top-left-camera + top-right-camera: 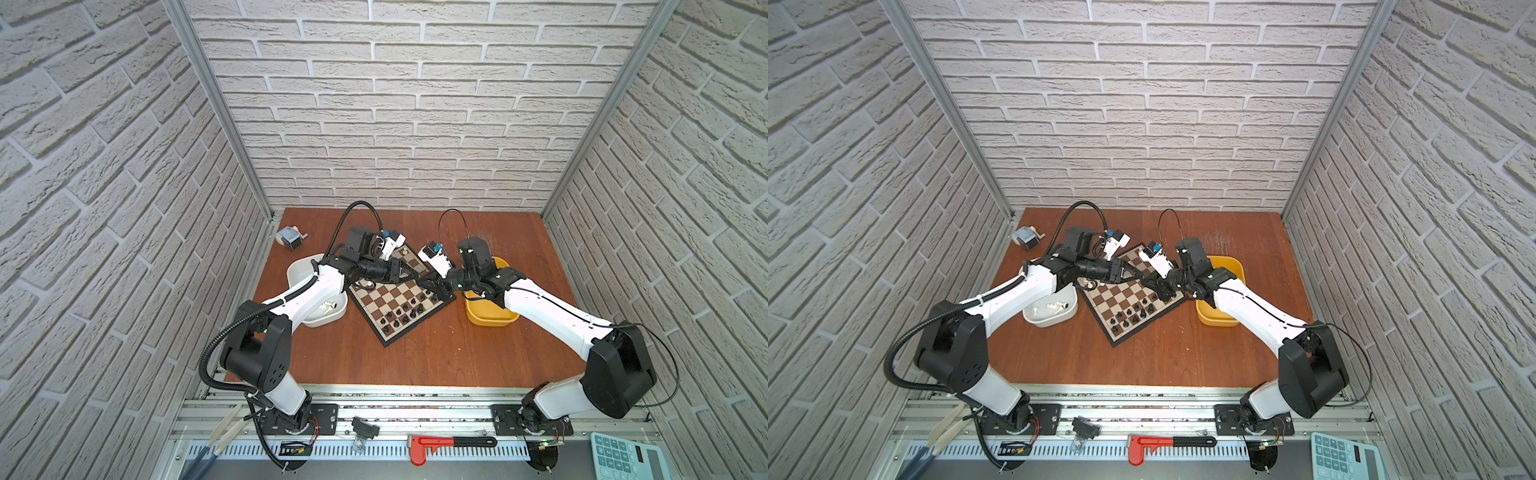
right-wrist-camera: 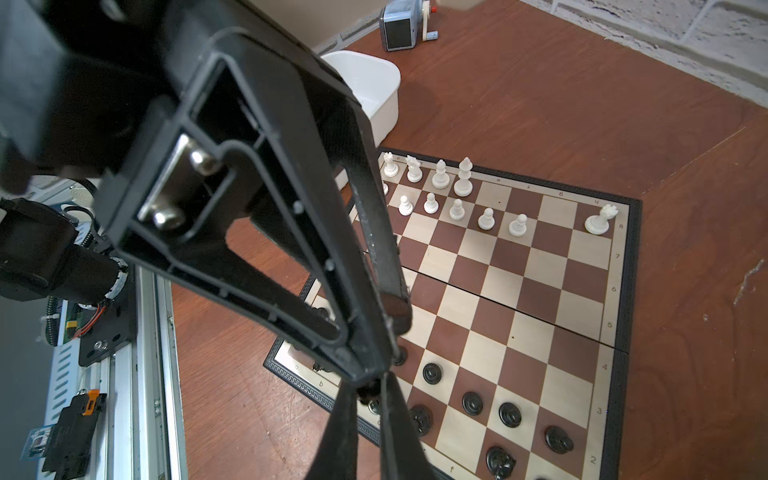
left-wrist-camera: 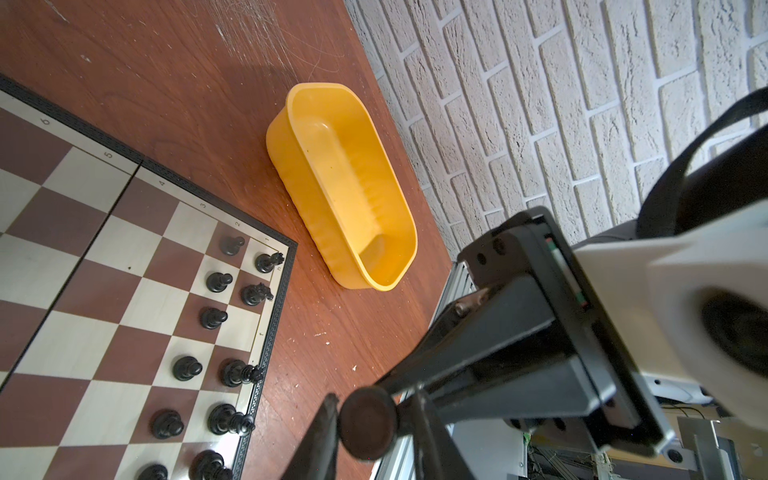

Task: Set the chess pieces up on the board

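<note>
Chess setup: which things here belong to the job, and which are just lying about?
Job: board, black pieces, white pieces, held black piece in right gripper, white tub, yellow tub.
Lying about: pencil sharpener, red tool, calculator, cream tongs.

Clamped right pincer [image 2: 370,384] tip-to-tip with left pincer [image 3: 374,398], apparently slightly parted.
</note>
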Action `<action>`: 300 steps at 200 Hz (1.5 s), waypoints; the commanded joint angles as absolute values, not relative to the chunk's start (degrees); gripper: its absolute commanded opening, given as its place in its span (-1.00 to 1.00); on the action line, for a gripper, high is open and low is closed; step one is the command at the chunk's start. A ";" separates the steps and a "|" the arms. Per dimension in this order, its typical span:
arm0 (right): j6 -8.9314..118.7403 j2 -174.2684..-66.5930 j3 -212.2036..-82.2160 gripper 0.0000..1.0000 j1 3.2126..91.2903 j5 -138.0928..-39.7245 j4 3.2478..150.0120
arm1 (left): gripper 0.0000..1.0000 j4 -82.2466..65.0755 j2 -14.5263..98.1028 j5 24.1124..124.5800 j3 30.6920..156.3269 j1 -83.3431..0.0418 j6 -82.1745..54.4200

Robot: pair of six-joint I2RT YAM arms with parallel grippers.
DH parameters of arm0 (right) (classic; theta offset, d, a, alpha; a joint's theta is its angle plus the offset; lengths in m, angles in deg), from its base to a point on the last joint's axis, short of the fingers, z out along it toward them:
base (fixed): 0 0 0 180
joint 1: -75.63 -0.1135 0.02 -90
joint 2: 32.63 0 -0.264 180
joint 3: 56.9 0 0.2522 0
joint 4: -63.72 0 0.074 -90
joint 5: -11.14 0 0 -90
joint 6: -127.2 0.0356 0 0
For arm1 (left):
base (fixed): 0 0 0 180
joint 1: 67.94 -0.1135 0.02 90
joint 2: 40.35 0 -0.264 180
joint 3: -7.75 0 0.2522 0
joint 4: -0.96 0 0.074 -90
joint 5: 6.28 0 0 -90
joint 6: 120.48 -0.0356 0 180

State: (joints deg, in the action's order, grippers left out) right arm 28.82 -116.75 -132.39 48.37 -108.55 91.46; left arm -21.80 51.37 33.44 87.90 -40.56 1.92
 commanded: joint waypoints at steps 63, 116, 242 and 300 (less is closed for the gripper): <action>28.58 -117.84 -133.76 -0.88 48.12 -109.84 89.77 | -0.68 -18.40 52.04 32.41 86.58 -40.65 4.23; 30.00 -117.07 -133.49 -0.60 48.45 -109.34 88.71 | -0.95 -10.52 49.79 34.50 83.66 -40.69 11.20; 76.95 -111.52 -121.61 0.19 59.83 -128.16 46.47 | -1.00 33.68 37.89 53.64 67.24 -42.08 37.32; 94.67 -119.21 -121.90 0.20 58.26 -131.95 26.25 | -1.00 45.20 39.96 59.86 65.55 -37.41 39.84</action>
